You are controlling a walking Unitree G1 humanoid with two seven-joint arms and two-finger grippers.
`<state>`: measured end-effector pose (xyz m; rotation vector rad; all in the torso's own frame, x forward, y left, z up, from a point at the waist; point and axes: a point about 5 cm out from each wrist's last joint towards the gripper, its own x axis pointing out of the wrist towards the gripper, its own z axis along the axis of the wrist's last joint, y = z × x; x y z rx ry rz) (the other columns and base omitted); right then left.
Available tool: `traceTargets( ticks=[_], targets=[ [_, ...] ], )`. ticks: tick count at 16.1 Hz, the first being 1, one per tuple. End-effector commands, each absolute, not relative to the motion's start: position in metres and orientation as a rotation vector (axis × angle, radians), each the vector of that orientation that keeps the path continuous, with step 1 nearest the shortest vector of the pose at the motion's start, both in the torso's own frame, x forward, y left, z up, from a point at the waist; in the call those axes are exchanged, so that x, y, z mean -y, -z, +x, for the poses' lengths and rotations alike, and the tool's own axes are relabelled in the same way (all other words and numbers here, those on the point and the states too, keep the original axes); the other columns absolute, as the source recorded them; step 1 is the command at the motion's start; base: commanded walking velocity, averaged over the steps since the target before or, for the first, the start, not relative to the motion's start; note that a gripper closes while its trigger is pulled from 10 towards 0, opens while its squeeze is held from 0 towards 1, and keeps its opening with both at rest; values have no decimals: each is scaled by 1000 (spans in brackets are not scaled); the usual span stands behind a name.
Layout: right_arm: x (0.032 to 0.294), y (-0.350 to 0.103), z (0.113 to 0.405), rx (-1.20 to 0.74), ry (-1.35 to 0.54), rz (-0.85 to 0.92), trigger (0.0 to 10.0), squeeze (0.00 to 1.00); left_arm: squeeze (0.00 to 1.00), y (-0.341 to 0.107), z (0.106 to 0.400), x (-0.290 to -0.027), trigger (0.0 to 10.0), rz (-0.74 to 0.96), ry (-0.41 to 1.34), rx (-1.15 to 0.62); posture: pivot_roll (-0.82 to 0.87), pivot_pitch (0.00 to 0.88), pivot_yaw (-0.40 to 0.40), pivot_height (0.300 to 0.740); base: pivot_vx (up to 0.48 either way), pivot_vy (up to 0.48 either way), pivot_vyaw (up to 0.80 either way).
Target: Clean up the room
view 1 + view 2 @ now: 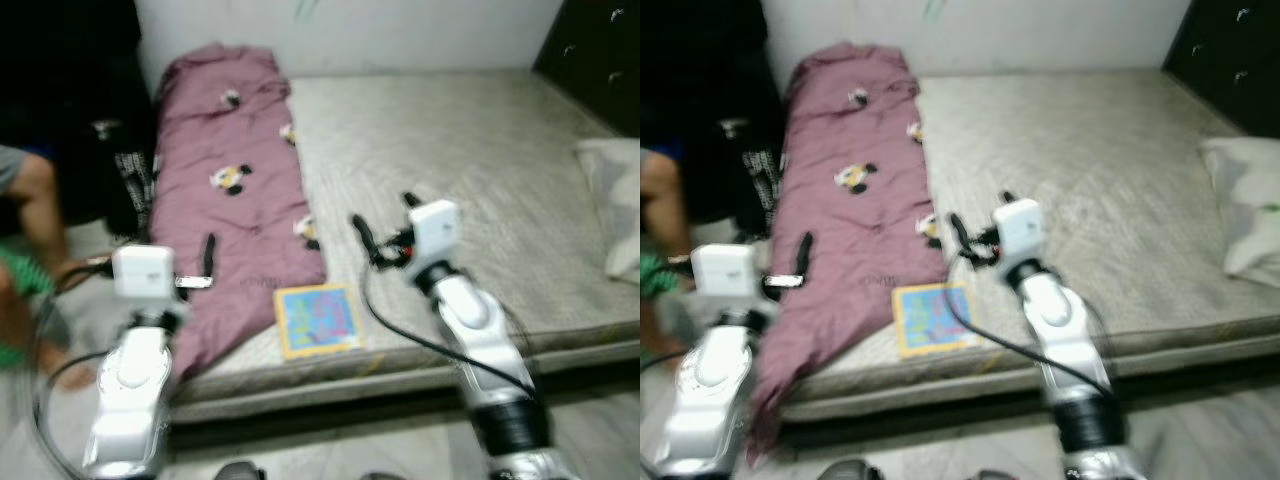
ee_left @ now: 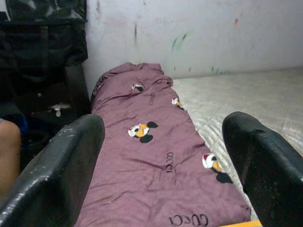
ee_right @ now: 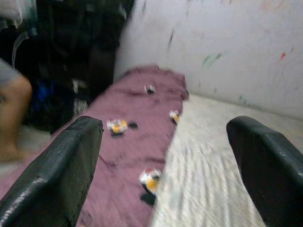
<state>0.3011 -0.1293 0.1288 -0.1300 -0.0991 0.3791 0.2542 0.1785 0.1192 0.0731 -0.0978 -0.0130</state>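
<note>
A purple blanket with little cartoon mice on it lies along the left side of a big mattress. It runs from the wall down to the front edge, and its lower corner hangs over the side. Just beside the bottom of the blanket, near the front edge of the mattress, lies a flat picture book with a yellow border.

The left gripper hangs over the lower part of the blanket. Its two black fingers are spread wide apart and hold nothing. The right gripper hangs over the bare mattress, just past the book and beside the blanket's edge. Its fingers are spread wide too, and they hold nothing.

A white pillow rests at the right edge of the mattress. A dark cabinet stands in the far right corner. To the left of the bed are dark bags and a person's leg on the floor. The wall behind the bed is white with small marks of colour.
</note>
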Motion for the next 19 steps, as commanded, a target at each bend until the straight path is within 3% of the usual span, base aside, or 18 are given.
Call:
traceTargets(
  ticks=[1,6,9,19],
  targets=[
    [123,-135,301,126,-390,-139,10000,0,0,-116,252,-186,10000,91,-18,78,-53,0,-41,740,0,0,800],
    [120,-133,308,113,-292,-141,10000,0,0,-119,252,-185,10000,133,-12,85,-45,0,-34,740,0,0,800],
    [127,-131,310,98,-242,-82,10000,0,0,-119,253,-183,10000,124,-2,87,-43,0,-44,740,0,0,0],
    [131,-132,315,101,-217,-91,10000,0,0,-119,254,-183,10000,107,-9,89,-54,0,-45,740,0,-326,0]
  ],
)
